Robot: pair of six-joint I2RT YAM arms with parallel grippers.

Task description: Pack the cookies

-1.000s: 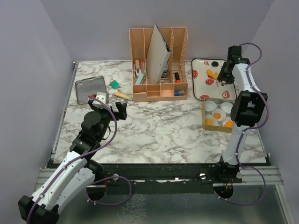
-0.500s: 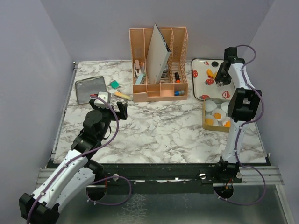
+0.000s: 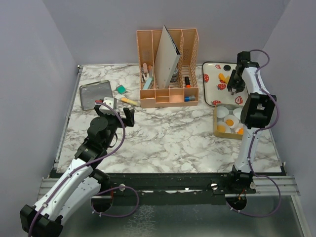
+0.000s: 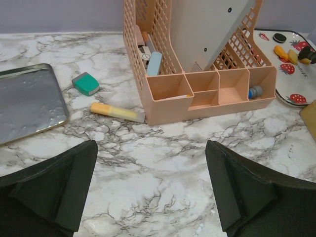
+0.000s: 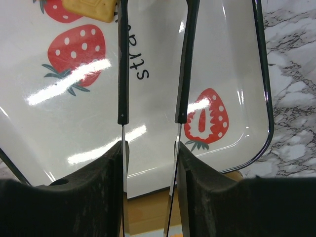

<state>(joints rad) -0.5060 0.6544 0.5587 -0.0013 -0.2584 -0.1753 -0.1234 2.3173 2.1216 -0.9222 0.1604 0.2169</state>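
orange-yellow cookies [image 3: 229,122] lie in what look like three of the white paper cups [image 3: 223,111] inside the shallow tan box [image 3: 216,122] at the right side of the marble surface [image 3: 163,138]. the two cups along the box's far side show plain white, and the right arm hides part of the box, so the full count cannot be read. at least two more cookies lie on the strawberry tray [image 3: 211,91] just behind the box, close together near its middle. in the right wrist view a square one shows at the top edge, just left of the blades.

the right tool [image 3: 231,83] hangs low over that tray. its long thin blades stand parted with only bare tray between them, so it carries nothing; the tips run out of that view. the left tool [image 4: 150,187] rests well apart on the other side, spread wide and empty, facing the peach organiser [image 4: 197,74].

by my reading the job is partly done: some cups are filled, some wait, and the pieces on the tray are what is left to move. the right arm seems placed to take the next one.
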